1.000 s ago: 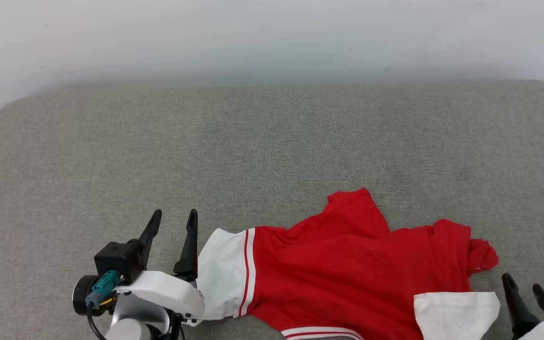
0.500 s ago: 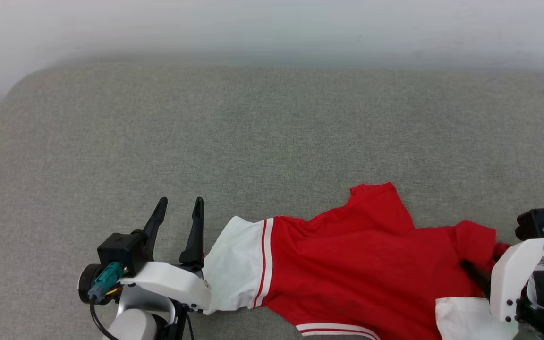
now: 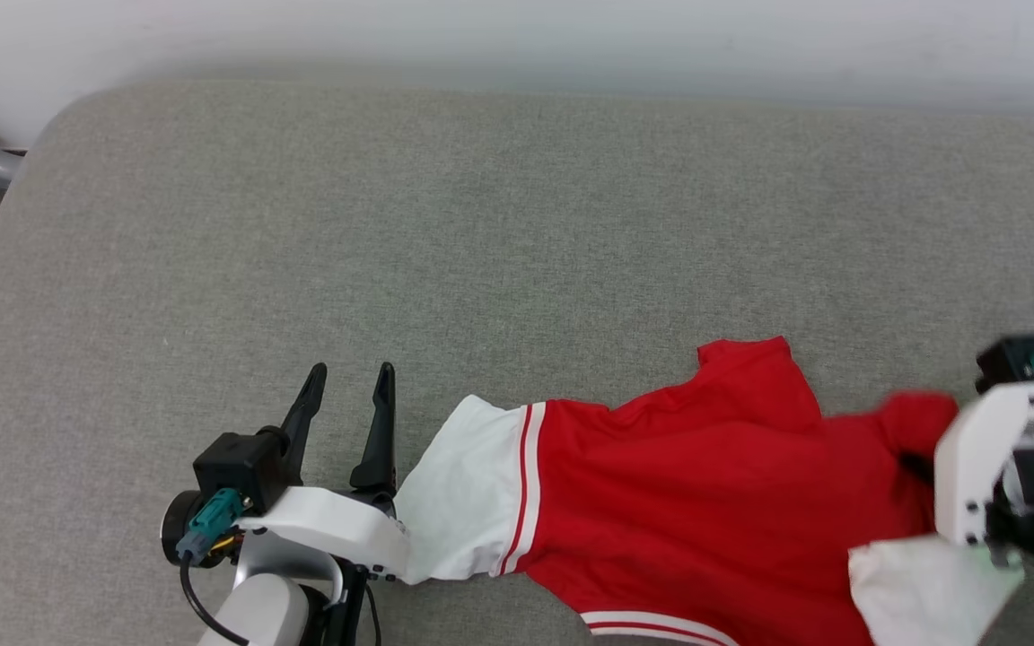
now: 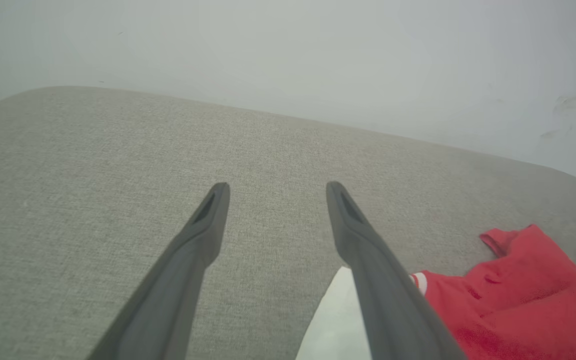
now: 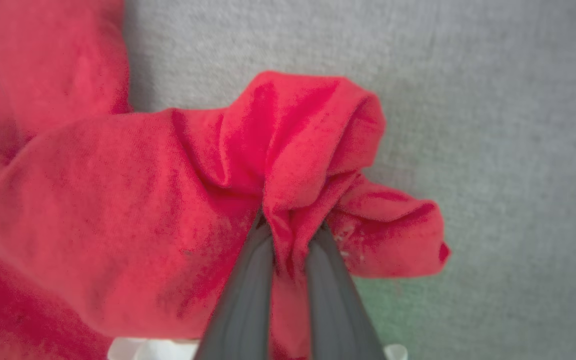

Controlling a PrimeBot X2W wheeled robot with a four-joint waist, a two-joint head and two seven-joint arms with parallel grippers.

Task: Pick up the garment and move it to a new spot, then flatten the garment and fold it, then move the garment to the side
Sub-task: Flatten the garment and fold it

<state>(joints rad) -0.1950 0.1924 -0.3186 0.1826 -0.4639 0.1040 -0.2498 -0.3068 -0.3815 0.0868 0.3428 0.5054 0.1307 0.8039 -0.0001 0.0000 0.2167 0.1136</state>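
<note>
PICKING UP: The right gripper (image 5: 290,231) was clamped on a bunched fold of red cloth at the right-hand edge of the garment (image 3: 714,502), a pinch that looked meant to lift the shirt and carry it to a new spot. The crumpled garment lay along the near edge of the grey fabric-covered surface (image 3: 481,224), toward the robot's right. The left gripper (image 3: 351,370), its fingers wide apart and empty, sat just beside a white sleeve (image 3: 472,493), seemingly placed to take that end when needed. Counted in view: one garment, two white sleeves and two grippers, one of them holding cloth.
</note>
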